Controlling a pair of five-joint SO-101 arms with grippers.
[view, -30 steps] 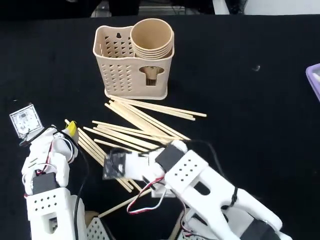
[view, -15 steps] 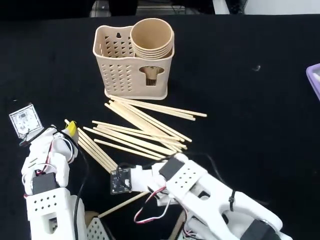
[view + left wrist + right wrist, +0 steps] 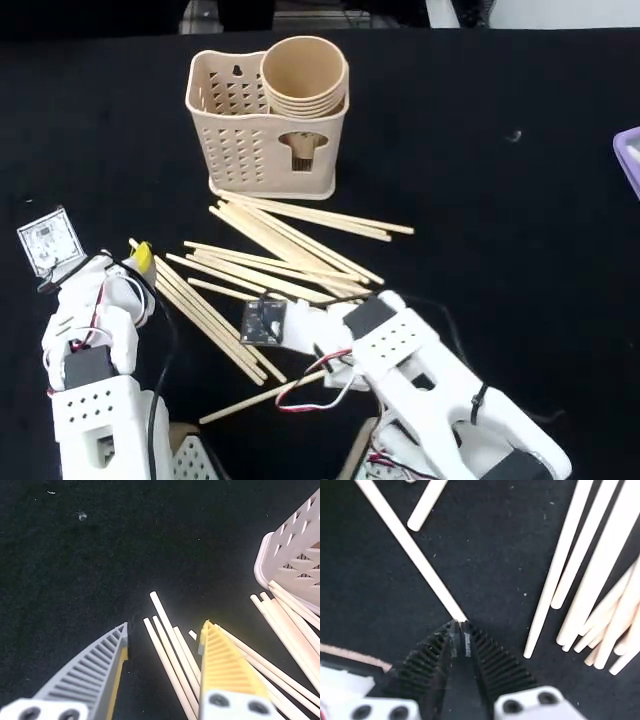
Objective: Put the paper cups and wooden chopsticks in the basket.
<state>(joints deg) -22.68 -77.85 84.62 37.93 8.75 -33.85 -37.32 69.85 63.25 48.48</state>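
A beige perforated basket [image 3: 250,140] stands at the back of the black table with a stack of paper cups [image 3: 304,72] in its right half. Several wooden chopsticks [image 3: 280,262] lie scattered in front of it. My left gripper [image 3: 165,630] hovers open above the ends of the leftmost chopsticks [image 3: 172,650], with the basket's corner [image 3: 295,555] beyond. My right gripper [image 3: 459,626] is shut on the tip of a single chopstick [image 3: 410,545], which lies apart near the table's front [image 3: 255,398]. More chopsticks [image 3: 590,575] lie beside it. The right arm [image 3: 390,345] covers its fingers from above.
The small white square at the left is the left arm's wrist camera board. A purple object [image 3: 630,160] pokes in at the right edge. The table's right half is bare black cloth.
The right arm has shifted right and slightly toward the front, its wrist camera now closer to the pile. The single chopstick near the front has swung a little. The left arm has stayed still.
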